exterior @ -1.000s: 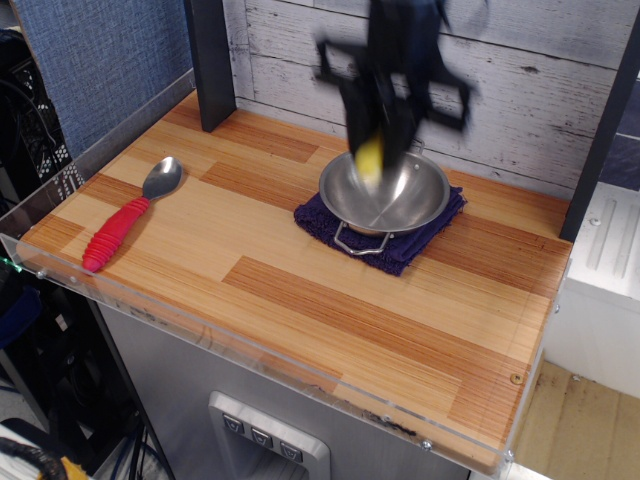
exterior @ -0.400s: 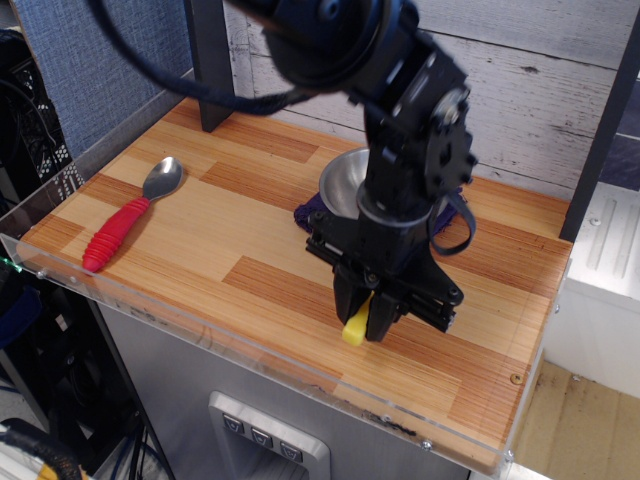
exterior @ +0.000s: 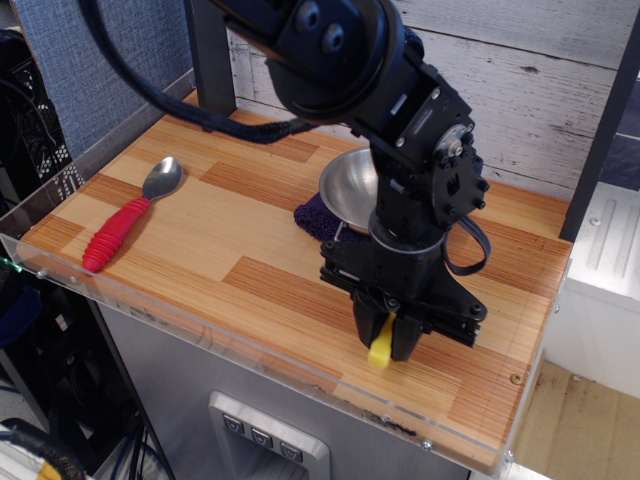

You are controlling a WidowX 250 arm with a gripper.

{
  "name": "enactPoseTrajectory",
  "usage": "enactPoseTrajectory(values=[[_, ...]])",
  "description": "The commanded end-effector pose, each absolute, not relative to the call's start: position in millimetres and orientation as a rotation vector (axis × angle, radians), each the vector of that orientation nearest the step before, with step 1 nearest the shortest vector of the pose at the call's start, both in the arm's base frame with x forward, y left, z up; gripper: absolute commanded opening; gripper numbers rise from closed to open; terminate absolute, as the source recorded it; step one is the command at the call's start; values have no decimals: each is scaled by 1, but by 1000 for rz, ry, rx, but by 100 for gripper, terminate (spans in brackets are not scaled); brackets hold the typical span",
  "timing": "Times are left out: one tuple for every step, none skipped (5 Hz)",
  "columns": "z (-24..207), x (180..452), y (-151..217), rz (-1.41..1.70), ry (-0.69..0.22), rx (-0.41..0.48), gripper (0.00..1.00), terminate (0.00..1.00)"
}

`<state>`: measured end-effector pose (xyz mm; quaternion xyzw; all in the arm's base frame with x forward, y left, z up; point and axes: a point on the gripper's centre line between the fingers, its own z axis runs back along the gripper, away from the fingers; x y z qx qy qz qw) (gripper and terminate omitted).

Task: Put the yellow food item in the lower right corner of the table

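Observation:
The yellow food item [exterior: 380, 352] is a small bright yellow piece. It sticks out below the black fingers of my gripper [exterior: 385, 340], which is shut on it. The gripper hangs low over the near right part of the wooden table [exterior: 250, 250], close to the front acrylic rim. Whether the piece touches the wood I cannot tell. Part of the piece is hidden between the fingers.
A steel pan [exterior: 350, 185] sits on a dark blue cloth [exterior: 312, 215] at the back, partly hidden by the arm. A spoon with a red handle [exterior: 125, 220] lies at the left. A dark post [exterior: 210, 70] stands at the back left.
The gripper has carried the yellow piece from above the pan forward to the near right part of the table, and since 0.4 s ago a little further right and toward the front edge.

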<state>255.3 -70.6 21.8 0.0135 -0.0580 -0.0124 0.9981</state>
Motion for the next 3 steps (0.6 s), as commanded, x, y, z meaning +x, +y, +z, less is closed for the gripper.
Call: enactPoseTrajectory(values=[[52, 265, -72, -85, -153, 1, 100, 0], [95, 271, -66, -87, -175, 43, 100, 0], [140, 274, -55, -59, -205, 66, 100, 0]])
